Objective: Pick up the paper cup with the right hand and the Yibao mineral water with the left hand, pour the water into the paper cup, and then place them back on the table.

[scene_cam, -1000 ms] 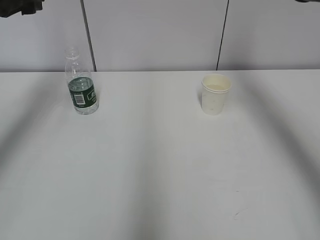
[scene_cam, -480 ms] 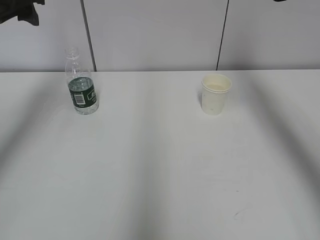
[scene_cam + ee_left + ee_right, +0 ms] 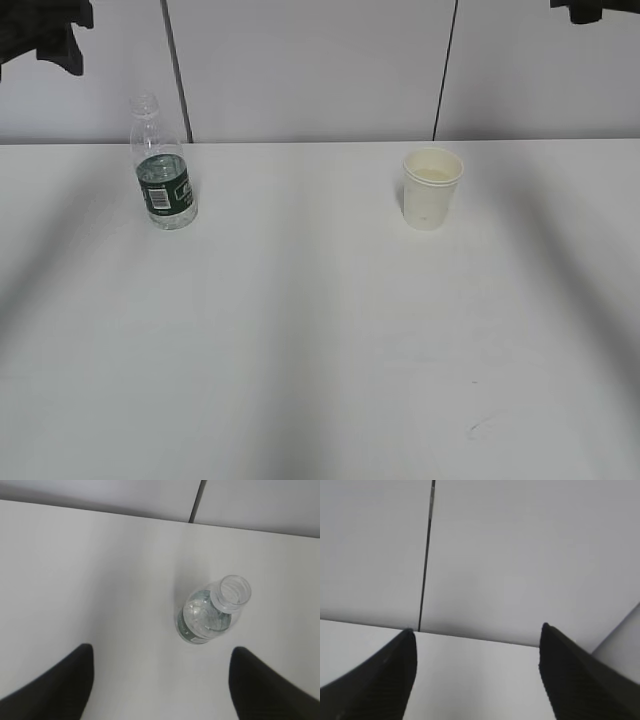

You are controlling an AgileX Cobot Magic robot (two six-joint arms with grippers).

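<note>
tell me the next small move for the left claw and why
Probably lower the left claw toward the Yibao mineral water. Its fingers stand open with nothing between them, well above the upright, uncapped bottle, which sits ahead and slightly to one side on the table, so it should centre while descending.

Looks like a lab / robot test bench, not a home. Large plain white flat tabletop fills most of the frame, w/ only faint scuff marks lower right. Behind it, across the top of the frame, pale grey wall panels split by thin dark vertical seams. Flat even lighting, no decor or furniture.
</note>
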